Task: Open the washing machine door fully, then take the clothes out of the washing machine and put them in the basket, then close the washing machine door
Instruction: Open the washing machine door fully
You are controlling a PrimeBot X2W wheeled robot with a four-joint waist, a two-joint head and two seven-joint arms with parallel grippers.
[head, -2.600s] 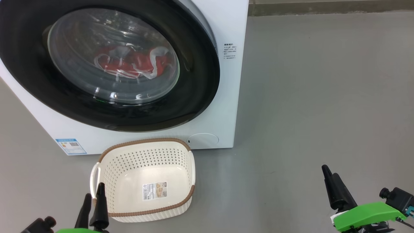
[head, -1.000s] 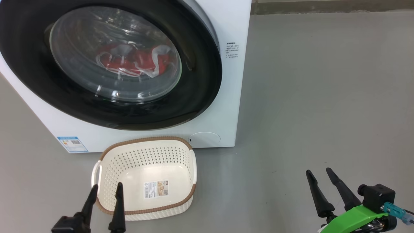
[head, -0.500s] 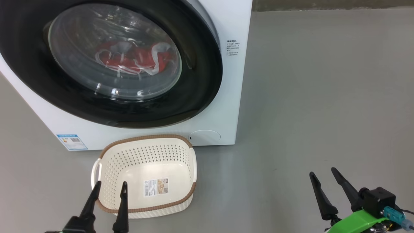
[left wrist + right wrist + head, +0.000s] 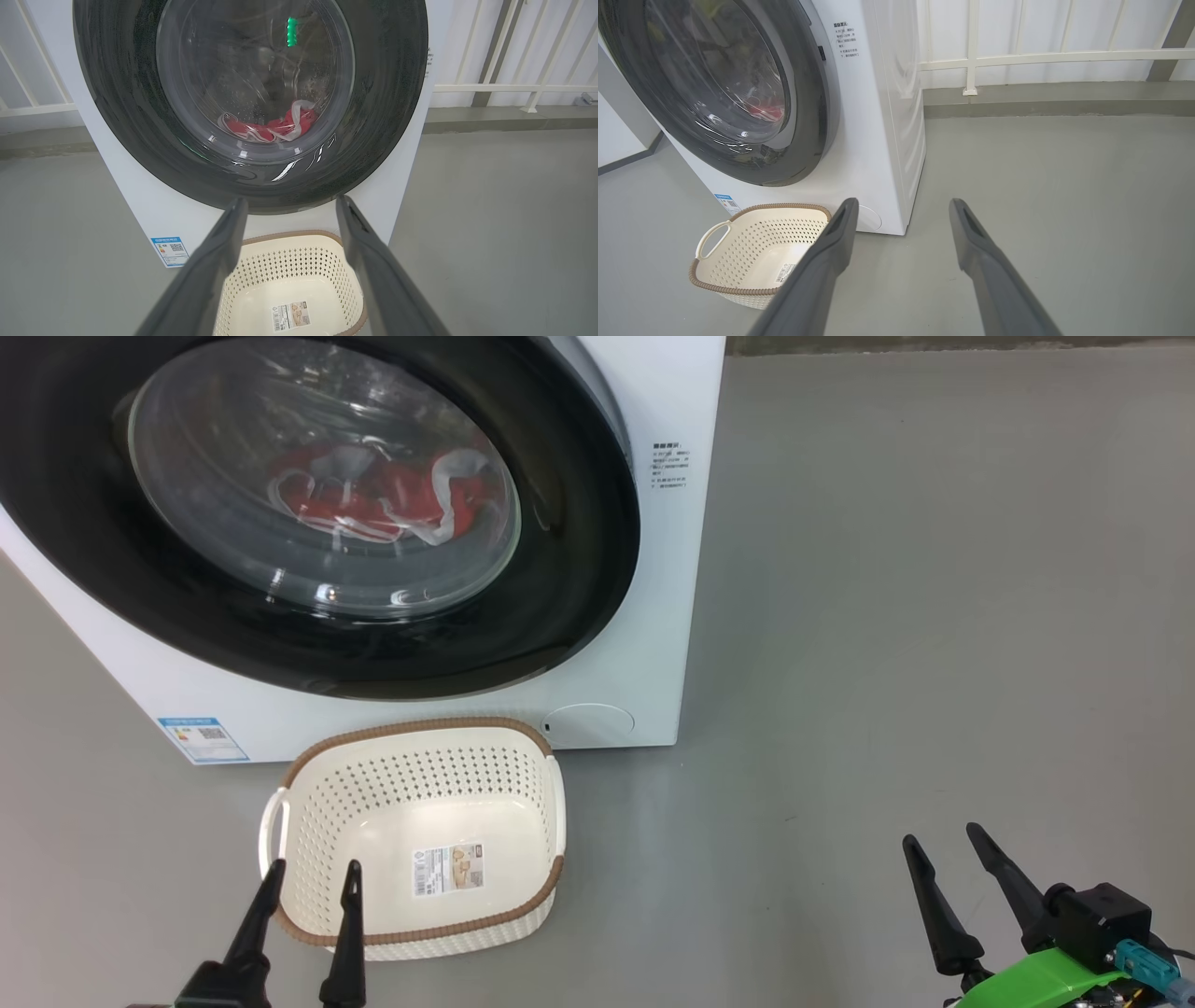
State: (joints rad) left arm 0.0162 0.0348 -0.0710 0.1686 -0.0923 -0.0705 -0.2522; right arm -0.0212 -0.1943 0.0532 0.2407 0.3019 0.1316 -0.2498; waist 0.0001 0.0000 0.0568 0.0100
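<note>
In the head view the washing machine [image 4: 658, 616] stands on the grey floor [image 4: 915, 616] with the washing machine door [image 4: 569, 569] shut flat against its front. Through the glass the clothes [image 4: 392, 504] lie low in the drum, red with white trim. The basket [image 4: 420, 724] sits on the floor just in front of the machine, below the door, with a paper label [image 4: 450, 869] on its bottom. The left gripper [image 4: 315, 865] shows at the lower left, its two fingers spread and holding nothing, their tips over the basket's near left corner. The right gripper [image 4: 941, 834] shows at the lower right over bare floor, well apart from the basket — its fingers are spread too and grip nothing. In the left wrist view the spread fingers frame the basket between them; the door is above, with the clothes behind the lower part of the glass and a blue sticker [image 4: 170, 251] on the machine's lower left corner. In the right wrist view the parted fingers rise over the floor — the machine is seen at an angle at the left, the basket is before it, partly behind one finger, and a white railing [image 4: 1041, 58] runs along the wall behind.
</note>
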